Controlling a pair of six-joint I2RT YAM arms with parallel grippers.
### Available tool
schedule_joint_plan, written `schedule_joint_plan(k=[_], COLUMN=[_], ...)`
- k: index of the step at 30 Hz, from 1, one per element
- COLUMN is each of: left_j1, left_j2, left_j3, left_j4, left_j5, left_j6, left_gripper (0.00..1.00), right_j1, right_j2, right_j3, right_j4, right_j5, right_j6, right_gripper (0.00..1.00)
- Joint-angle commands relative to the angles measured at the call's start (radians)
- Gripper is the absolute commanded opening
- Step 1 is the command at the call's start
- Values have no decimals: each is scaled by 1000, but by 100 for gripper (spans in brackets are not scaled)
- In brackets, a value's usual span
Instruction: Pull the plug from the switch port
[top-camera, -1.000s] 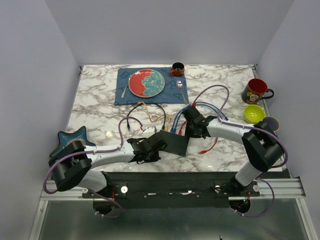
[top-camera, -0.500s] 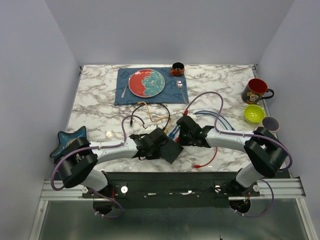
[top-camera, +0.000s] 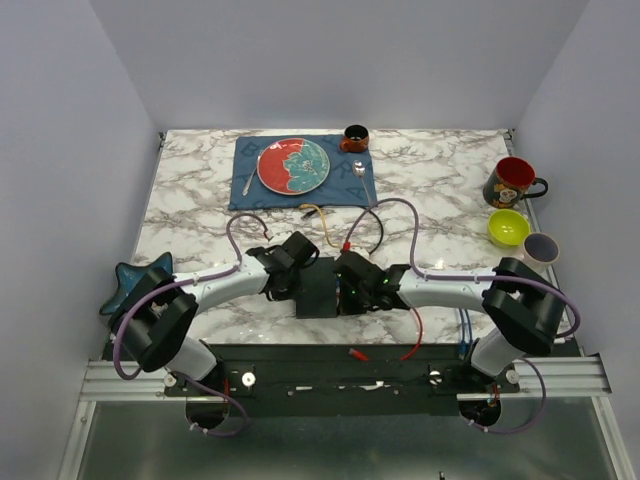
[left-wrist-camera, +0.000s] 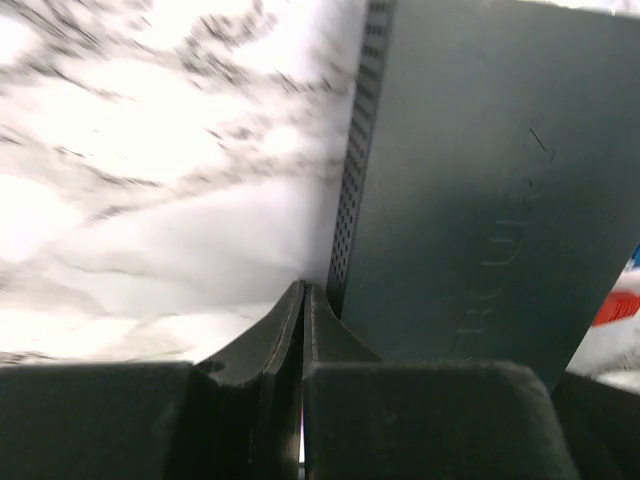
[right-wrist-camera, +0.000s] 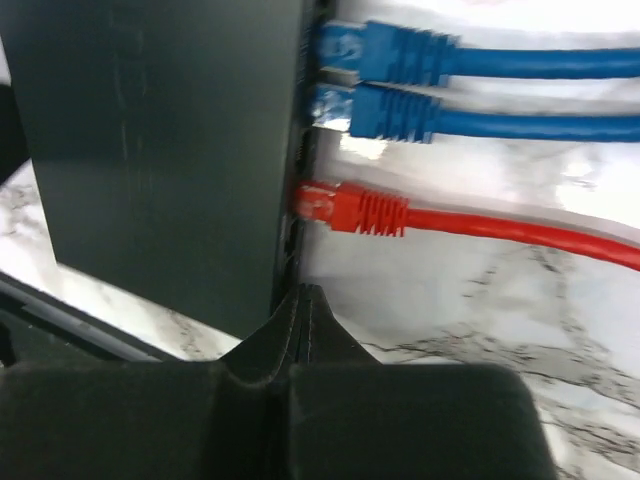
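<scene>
Both jaws we see closed: left gripper (left-wrist-camera: 302, 300) pressed together beside the switch (top-camera: 318, 292), right gripper (right-wrist-camera: 300, 300) shut at its port edge. At 6 o'clock on the counter (top-camera: 190, 215) lies the switch, red plug (right-wrist-camera: 345, 209) and blue plugs (right-wrist-camera: 385, 80) inserted.

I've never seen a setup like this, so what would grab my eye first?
Two white arms meet over a flat dark switch near the table's front edge. On the right wrist view, two blue plugs and a red plug sit in its sockets. Farther back lies a red-and-teal plate.
</scene>
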Motion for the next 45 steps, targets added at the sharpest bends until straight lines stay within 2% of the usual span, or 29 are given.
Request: schedule_joint_plan(k=[1,7,10,11,14,15,16,18,20,23,26,27,31,33,38,45], left_j1=[17,77,109,112,118,118,118,117,107,62,-27,-50,-127,-140,-143,-143], left_j2=[0,-22,-54,-69,-155,-178,-224,-271,-339,-405,-434,-437,-413,-401,-342,-189], left_j3=[88,123,142,143,133,127,108,79,16,-77,-160,-178,-240,-248,-261,-229], left_j4=[44,15,-25,-49,-81,-86,-88,-88,-71,-39,6,21,86,115,182,224], left_j5=[-20,-31,-70,-93,-167,-184,-189,-180,-141,-92,-75,-75,-64,-55,-22,21], left_j6=[31,57,74,75,68,62,48,28,-6,-37,-72,-102,-147,-144,-127,-110], left_gripper=[12,12,13,14,23,33,38,43,43,42,28,19,4,1,0,0], right_j1=[33,32,32,32,9,-5,-23,-92,-169,-252,-310,-323,-373,-390,-404,-404], right_j2=[44,109,69,48,-47,-66,-81,-108,-105,-51,41,67,196,233,363,392], right_j3=[113,257,320,322,317,316,311,302,303,344,419,437,512,541,644,607], right_j4=[82,76,-5,-24,-97,-116,-146,-162,-174,-188,-207,-208,-214,-217,-259,-262], right_j5=[-131,-160,-93,-23,88,105,116,121,107,104,101,95,84,64,17,-34], right_j6=[39,-30,-84,-99,-150,-158,-173,-185,-210,-251,-279,-283,-285,-294,-300,-297], right_gripper=[1,1,1,1,1,1,1,1,1,1,1,1,1,1,1,1])
